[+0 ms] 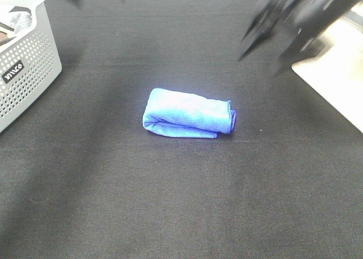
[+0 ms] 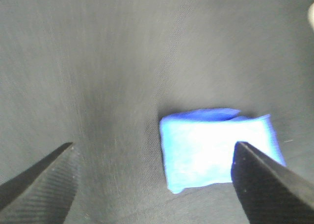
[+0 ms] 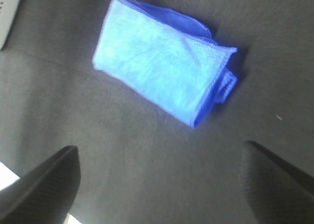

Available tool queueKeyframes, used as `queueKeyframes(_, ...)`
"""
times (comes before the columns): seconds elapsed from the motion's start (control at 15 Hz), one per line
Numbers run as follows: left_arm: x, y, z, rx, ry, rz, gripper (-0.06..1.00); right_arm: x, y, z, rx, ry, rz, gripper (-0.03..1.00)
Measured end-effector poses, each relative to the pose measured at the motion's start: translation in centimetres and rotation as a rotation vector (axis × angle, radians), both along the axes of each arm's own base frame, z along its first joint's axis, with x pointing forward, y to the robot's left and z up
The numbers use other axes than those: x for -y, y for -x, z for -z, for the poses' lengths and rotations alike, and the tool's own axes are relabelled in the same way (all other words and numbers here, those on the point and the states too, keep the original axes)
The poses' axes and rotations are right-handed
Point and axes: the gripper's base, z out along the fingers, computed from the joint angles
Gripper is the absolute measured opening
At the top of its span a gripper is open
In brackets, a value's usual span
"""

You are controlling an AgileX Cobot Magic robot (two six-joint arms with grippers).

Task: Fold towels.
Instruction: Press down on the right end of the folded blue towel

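Observation:
The blue towel (image 1: 188,119) lies folded into a small thick rectangle in the middle of the black table cover, with its stitched edge on the right. It also shows in the left wrist view (image 2: 211,153) and the right wrist view (image 3: 157,77). My left gripper (image 2: 157,185) is open and empty, raised above the table and apart from the towel. My right gripper (image 3: 162,185) is open and empty too. In the high view it is a motion-blurred shape (image 1: 266,43) at the back right, well clear of the towel.
A grey perforated basket (image 1: 25,66) stands at the back left with light grey cloth and other things inside. A pale surface (image 1: 334,83) borders the black table cover (image 1: 181,202) on the right.

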Motion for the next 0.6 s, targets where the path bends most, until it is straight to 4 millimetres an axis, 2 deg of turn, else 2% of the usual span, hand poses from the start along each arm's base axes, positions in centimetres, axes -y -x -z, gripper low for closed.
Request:
queueKeyframes(0.07, -0.4, 1.0, -1.9, 0.046, 0.001, 0.005, 0.79, 0.3, 1.1, -1.8, 0.028, 0.018, 0.004, 0.82)
queueKeyframes(0.13, -1.0, 2.8, -4.9, 0.121, -0.005, 0.002, 0.79, 0.6, 2.5, -3.8, 0.063, 0.042, 0.008, 0.82)
queueKeyframes(0.2, -1.3, 3.5, -5.9, 0.148, -0.01, -0.001, 0.79, 1.0, 3.9, -5.6, 0.093, 0.067, 0.009, 0.82)
queueKeyframes(0.33, -3.0, 7.2, -9.4, 0.232, -0.057, -0.022, 0.79, 1.8, 7.4, -9.4, 0.178, 0.113, 0.019, 0.82)
queueKeyframes(0.4, -3.4, 8.2, -9.7, 0.235, -0.071, -0.027, 0.79, 2.0, 8.1, -10.1, 0.204, 0.121, 0.024, 0.82)
queueKeyframes(0.47, -4.2, 10.2, -10.1, 0.235, -0.097, -0.035, 0.79, 2.2, 9.5, -11.6, 0.251, 0.128, 0.037, 0.82)
queueKeyframes(0.53, -5.2, 13.1, -9.1, 0.188, -0.132, -0.038, 0.79, 2.6, 11.2, -13.0, 0.308, 0.137, 0.046, 0.82)
queueKeyframes(0.6, -5.9, 15.2, -8.4, 0.161, -0.15, -0.038, 0.79, 2.9, 14.0, -14.6, 0.376, 0.14, 0.054, 0.82)
